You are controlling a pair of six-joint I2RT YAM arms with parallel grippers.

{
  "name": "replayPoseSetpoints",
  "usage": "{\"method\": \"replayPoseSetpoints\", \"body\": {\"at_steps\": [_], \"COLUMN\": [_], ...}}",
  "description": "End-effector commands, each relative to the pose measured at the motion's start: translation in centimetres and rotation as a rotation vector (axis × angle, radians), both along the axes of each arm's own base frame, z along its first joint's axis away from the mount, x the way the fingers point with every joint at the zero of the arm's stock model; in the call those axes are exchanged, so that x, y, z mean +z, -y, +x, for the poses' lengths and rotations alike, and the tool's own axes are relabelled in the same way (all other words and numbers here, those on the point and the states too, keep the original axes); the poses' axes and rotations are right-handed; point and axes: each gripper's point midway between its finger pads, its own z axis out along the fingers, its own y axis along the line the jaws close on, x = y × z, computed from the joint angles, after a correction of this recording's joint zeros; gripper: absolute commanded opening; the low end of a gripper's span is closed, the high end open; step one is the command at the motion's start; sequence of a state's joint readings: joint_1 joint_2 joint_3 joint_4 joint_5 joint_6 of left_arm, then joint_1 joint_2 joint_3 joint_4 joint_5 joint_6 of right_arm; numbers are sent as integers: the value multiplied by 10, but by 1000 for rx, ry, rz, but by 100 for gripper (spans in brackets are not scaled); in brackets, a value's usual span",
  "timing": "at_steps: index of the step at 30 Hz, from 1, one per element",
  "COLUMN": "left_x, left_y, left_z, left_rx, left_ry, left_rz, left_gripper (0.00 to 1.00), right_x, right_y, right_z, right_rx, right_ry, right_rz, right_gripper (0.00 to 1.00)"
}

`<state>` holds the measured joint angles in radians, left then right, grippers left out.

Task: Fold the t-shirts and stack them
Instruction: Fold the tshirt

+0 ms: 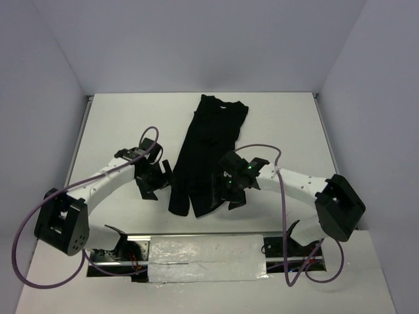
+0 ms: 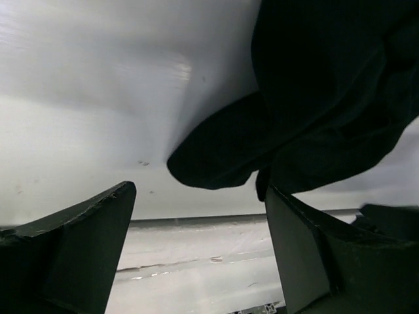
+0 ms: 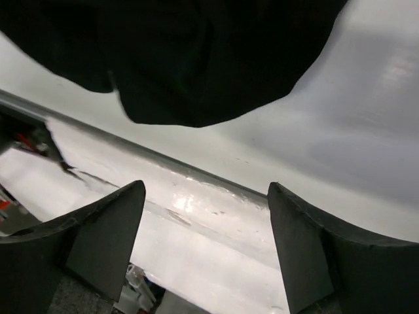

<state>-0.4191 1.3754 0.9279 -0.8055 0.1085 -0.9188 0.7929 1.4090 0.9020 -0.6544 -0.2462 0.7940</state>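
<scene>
White table [image 1: 118, 124], white walls round it. Shirt [image 1: 211, 140] lies as a long narrow strip down the middle, collar end far from the arms, near end split into two lobes. My read: sides are already folded in, lengthwise fold not yet done.

Left gripper [image 1: 152, 185]: low at the shirt's near-left edge, jaws wide open, nothing in them. In its wrist view a rounded lobe of cloth sits just ahead of the gap, toward the right finger [image 2: 314, 255]. That fingertip is right at the cloth edge; can't tell if it touches. The other finger is over bare table.

Right gripper [image 1: 227, 191]: mirror spot at the near-right edge, also wide open and empty. In its wrist view the cloth is ahead of both fingers [image 3: 98, 242], with bare table between them. Fingers look apart from the cloth.

Why this pose, as I judge it: one gripper each side of the near end, so each can pinch a corner and both carry it toward the collar together, which keeps the strip square. Jaws are wide because the edge is several layers thick and lumpy.

Next move needs: forward and down, so one finger slides under all layers. Risks: catching only the top layer, or uneven pickup between arms skewing the fold. Black on black, so layer edges are hard to see.
</scene>
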Motion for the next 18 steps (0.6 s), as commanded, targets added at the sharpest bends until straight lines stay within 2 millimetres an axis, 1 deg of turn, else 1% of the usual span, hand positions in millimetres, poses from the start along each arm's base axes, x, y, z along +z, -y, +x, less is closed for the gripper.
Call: {"method": "replayPoseSetpoints", "body": {"at_steps": [1,2,4,5,6,7,8,9,10,13,15,16,17,18], "left_x": [5,-6,-16,-27,-33,-38,-44,-47,-52,-61,-64,-63,-65,-65], "left_y": [28,27,25,19,16,13,12,12,13,22,25,28,28,29], "left_z": [14,7,3,1,0,0,2,1,0,-5,-10,-11,-14,-16], "left_rx": [-25,-20,-18,-13,-8,-8,-11,-12,-13,-36,-51,-60,-65,-67], "left_ry": [115,89,69,47,42,40,55,51,37,15,14,18,14,9], "left_rz": [-182,-181,-170,-134,-112,-96,-88,-89,-90,-120,-132,-142,-151,-159], "left_gripper": [94,91,90,88,88,87,79,76,70,55,49,43,41,37], "right_x": [-9,-19,-24,-33,-37,-37,-43,-45,-50,-59,-61,-64,-66,-64], "right_y": [-18,-22,-32,-37,-39,-42,-44,-47,-52,-59,-65,-69,-68,-68], "right_z": [4,2,7,3,5,12,14,13,16,15,15,15,17,18], "right_rx": [-19,-12,-15,-9,-16,-32,-64,-73,-105,-124,-122,-117,-120,-113], "right_ry": [-2,-27,-11,-20,-14,17,13,17,18,10,19,23,27,26], "right_rz": [42,30,10,-21,-40,-63,-82,-88,-85,-96,-83,-72,-86,-109], "right_gripper": [82,79,79,78,78,78,78,76,75,62,49,41,39,32]}}
